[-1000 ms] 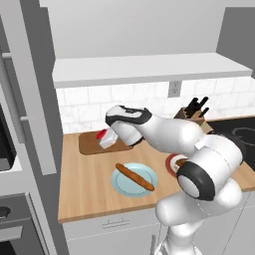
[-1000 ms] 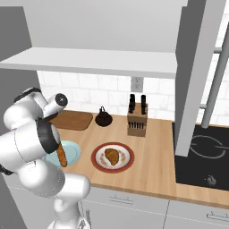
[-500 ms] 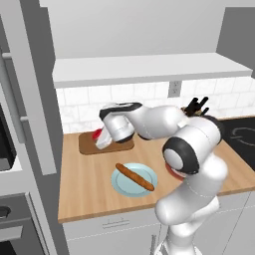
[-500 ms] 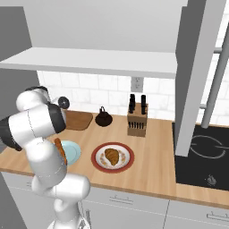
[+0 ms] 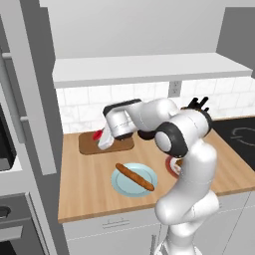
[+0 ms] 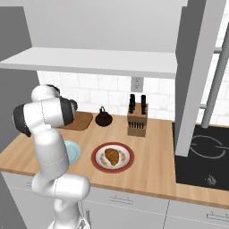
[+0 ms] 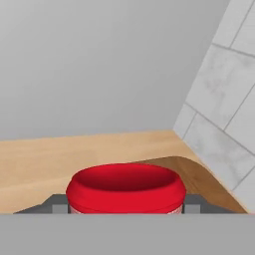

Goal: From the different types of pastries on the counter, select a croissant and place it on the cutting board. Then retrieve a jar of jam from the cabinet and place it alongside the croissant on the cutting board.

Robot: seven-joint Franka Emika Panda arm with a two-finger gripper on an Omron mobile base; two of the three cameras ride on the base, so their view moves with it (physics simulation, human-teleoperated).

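Wooden counter [image 5: 84,184], red-lidded jar of jam [image 7: 124,189] clasped by gripper [image 7: 124,205]

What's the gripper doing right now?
Gripper: closed on the jar of jam, over the cutting board.

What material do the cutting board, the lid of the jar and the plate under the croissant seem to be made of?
Cutting board: dark wood, matte; faint grain, rounded corners.
Jar lid: smooth red, probably plastic or painted metal; even colour, soft sheen.
Plate under the croissant: probably glazed ceramic; red rim, smooth pale centre.
All rendered, so only a guess.
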